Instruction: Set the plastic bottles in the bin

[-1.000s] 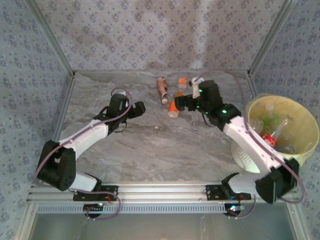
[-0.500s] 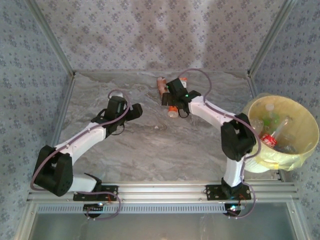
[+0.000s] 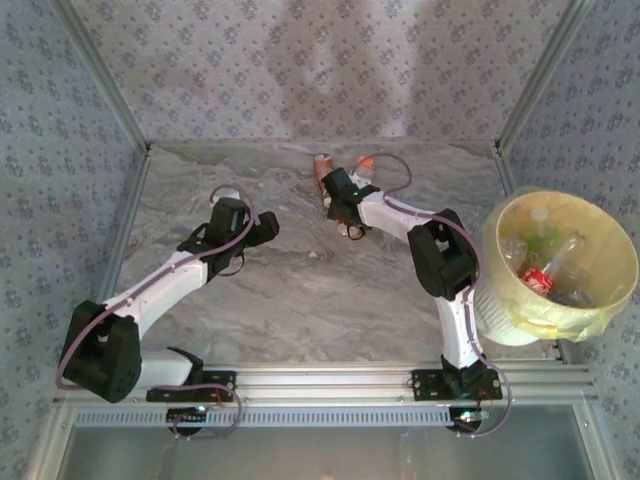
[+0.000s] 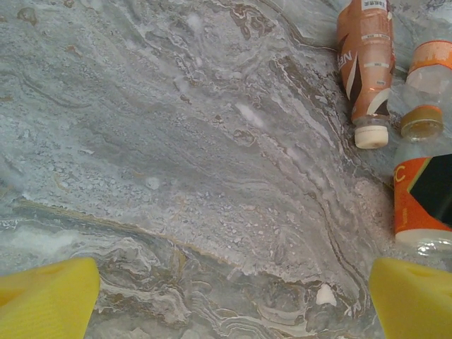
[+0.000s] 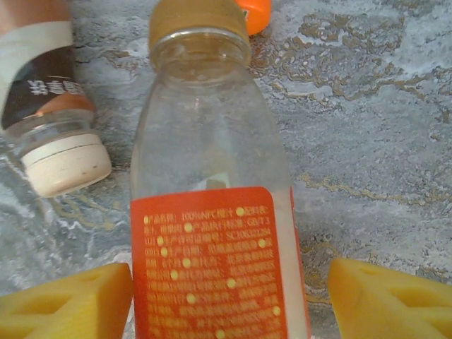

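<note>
A clear plastic bottle with an orange label (image 5: 212,212) and a tan cap lies on the marble table, between the yellow fingers (image 5: 63,304) of my right gripper (image 5: 226,304). The gripper is open, and a gap shows at the right finger. A brown-labelled bottle with a white cap (image 5: 56,134) lies beside it on the left. From above, my right gripper (image 3: 345,205) is at the bottle cluster at the back, next to the brown bottle (image 3: 322,170). My left gripper (image 3: 268,228) is open over bare table (image 4: 229,300); the brown bottle (image 4: 365,63) lies to its far right. The bin (image 3: 600,235) holds several bottles (image 3: 540,275).
The yellow-lined bin stands at the table's right edge, by the right arm's base. Another orange-capped bottle (image 3: 366,160) lies near the back wall. Patterned walls and metal frame posts close in the table on three sides. A small white chip (image 4: 326,295) lies on the marble.
The right arm has swung left from near the bin to the bottles at the back, its gripper now around the orange-labelled bottle. The left gripper drifted slightly left.
</note>
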Available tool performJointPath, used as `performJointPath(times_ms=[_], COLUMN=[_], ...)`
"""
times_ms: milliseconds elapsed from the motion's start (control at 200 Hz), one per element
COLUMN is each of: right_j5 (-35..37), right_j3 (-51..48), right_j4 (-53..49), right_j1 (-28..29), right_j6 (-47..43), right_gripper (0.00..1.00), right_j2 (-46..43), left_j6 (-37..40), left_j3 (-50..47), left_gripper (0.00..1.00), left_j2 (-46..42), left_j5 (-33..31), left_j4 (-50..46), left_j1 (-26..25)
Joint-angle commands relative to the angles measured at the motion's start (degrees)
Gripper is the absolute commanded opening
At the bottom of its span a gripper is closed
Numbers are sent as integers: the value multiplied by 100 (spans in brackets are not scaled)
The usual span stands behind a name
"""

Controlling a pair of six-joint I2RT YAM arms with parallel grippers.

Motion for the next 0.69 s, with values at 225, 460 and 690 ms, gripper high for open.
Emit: performJointPath(times_ms=[225, 460, 690], right_j5=[154, -28, -61], right_j3=[60, -470, -1434], right_j4=[247, 736, 1595], right_j1=[-94, -146, -103], right_j6=[244, -199, -837], right_gripper=[66, 55, 47], right_j2=[414, 101, -997], left_j6=[-82, -127, -127], left_j3=[-64, -102, -39], left_gripper=[98, 98, 98], left_j2=[-4, -15, 24], left_j5=[-22, 17, 31], left_j4=[26, 53, 52], left_j1=[49, 49, 49])
